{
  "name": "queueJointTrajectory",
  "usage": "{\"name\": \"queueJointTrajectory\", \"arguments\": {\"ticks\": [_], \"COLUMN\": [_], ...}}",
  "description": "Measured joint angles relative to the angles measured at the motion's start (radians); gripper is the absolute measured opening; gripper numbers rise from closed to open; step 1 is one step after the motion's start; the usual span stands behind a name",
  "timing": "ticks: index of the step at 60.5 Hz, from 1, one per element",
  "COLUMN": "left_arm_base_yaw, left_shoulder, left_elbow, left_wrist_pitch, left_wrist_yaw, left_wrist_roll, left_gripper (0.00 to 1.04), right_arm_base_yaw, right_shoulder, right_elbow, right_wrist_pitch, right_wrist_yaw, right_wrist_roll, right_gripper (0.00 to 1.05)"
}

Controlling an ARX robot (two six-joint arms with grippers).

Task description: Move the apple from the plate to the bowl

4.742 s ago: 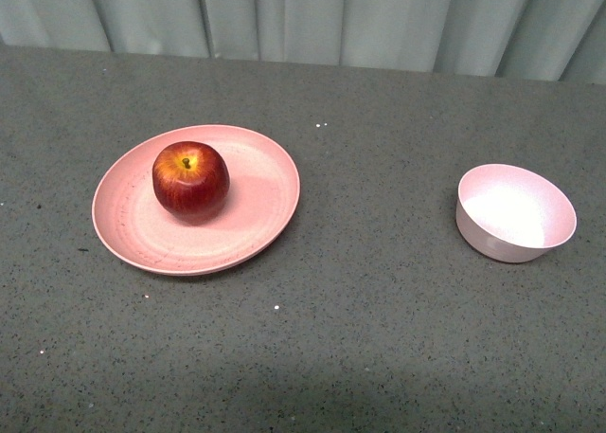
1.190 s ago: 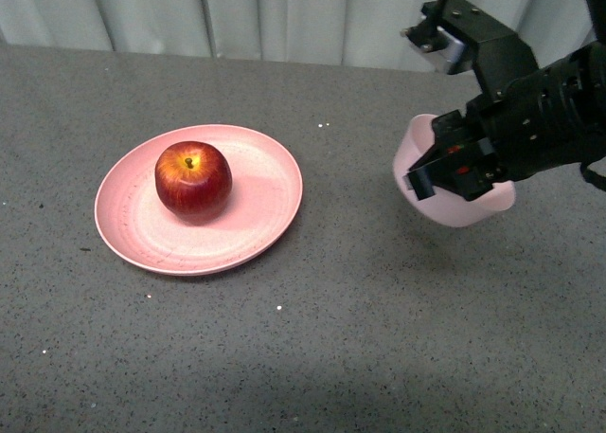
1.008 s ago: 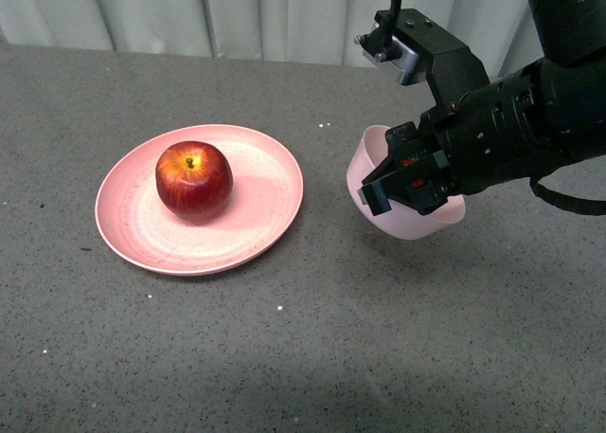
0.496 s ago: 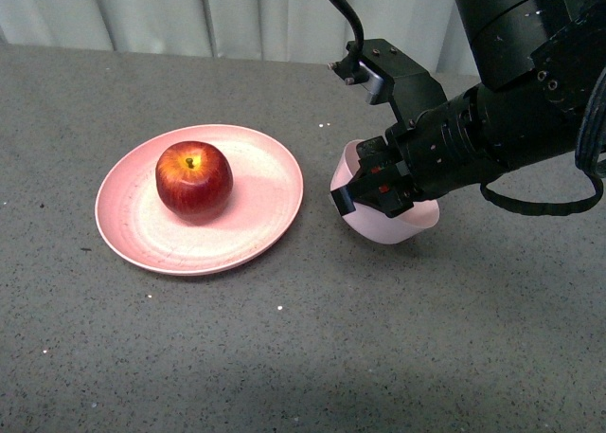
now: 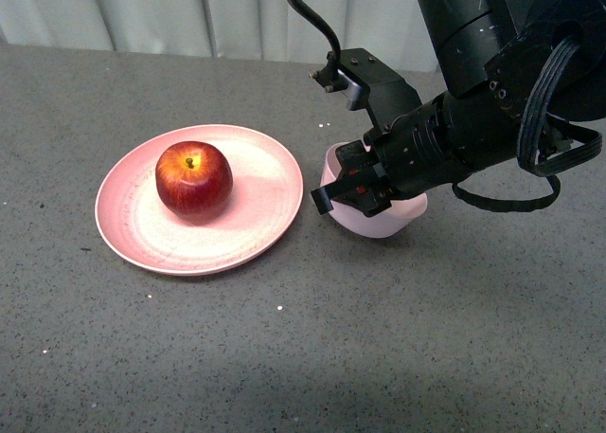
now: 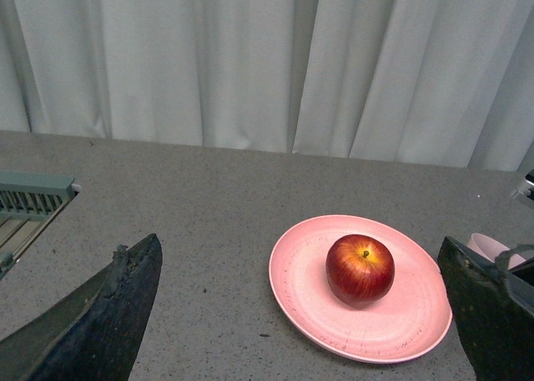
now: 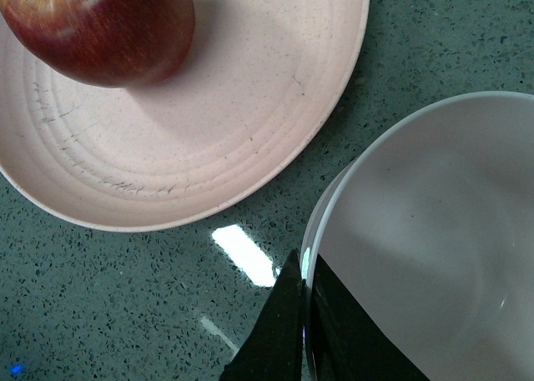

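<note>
Setting: pale pleated curtain (image 5: 189, 11) at the back; dark grey speckled desk (image 5: 284, 357) in front of it.

Left arm: seen only in the left wrist view. Left gripper (image 6: 298, 246) is released, its two dark fingers (image 6: 108, 314) spread wide and holding nothing, well back from the plate. A grey-green slatted object (image 6: 29, 202) sits at the desk edge beside it; what it is cannot be told.

Plate (image 5: 142, 243): wide, shallow, pink, faintly speckled, flat on the desk left of centre.

Apple (image 5: 193, 179): dark red and glossy with a yellow-orange patch at the stem. It stands upright on the plate, near its middle, untouched by either arm.

Bowl (image 5: 379, 223): small, deep, pale pink, just beside the plate's right edge with a narrow strip of desk between the two rims. Whether its base touches the desk cannot be told.

Right gripper (image 5: 343, 191): black, reaching in from the right, clenched on the bowl's rim at the side facing the plate. The right wrist view shows one finger (image 7: 279, 331) outside the wall and one inside.
</note>
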Motion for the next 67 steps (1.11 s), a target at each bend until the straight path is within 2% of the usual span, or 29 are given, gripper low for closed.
{"name": "queueJointTrajectory", "arguments": {"ticks": [12, 18, 21, 27, 31, 35, 55, 67], "left_arm_base_yaw": [0.0, 0.0, 0.0, 0.0, 0.0, 0.0, 0.0, 0.0], "left_shoulder": [0.0, 0.0, 0.0, 0.0, 0.0, 0.0, 0.0, 0.0], "left_elbow": [0.0, 0.0, 0.0, 0.0, 0.0, 0.0, 0.0, 0.0], "left_wrist_pitch": [0.0, 0.0, 0.0, 0.0, 0.0, 0.0, 0.0, 0.0], "left_wrist_yaw": [0.0, 0.0, 0.0, 0.0, 0.0, 0.0, 0.0, 0.0], "left_wrist_roll": [0.0, 0.0, 0.0, 0.0, 0.0, 0.0, 0.0, 0.0], "left_gripper": [0.98, 0.98, 0.98, 0.98, 0.98, 0.98, 0.98, 0.98], "right_arm_base_yaw": [0.0, -0.005, -0.008, -0.019, -0.033, -0.05, -0.146, -0.209], "right_shoulder": [0.007, 0.005, 0.0, -0.03, -0.079, -0.133, -0.418, -0.631], "right_elbow": [0.0, -0.006, -0.014, -0.053, -0.101, -0.156, -0.481, -0.686], "right_wrist_pitch": [0.023, 0.056, 0.071, 0.131, 0.21, 0.304, 0.651, 0.729], "right_wrist_yaw": [0.0, 0.001, 0.01, 0.048, 0.118, 0.18, 0.478, 0.619], "right_wrist_roll": [0.016, 0.032, 0.035, 0.047, 0.072, 0.093, 0.109, 0.079], "right_gripper": [0.4, 0.63, 0.71, 0.86, 0.97, 0.95, 0.95, 0.95]}}
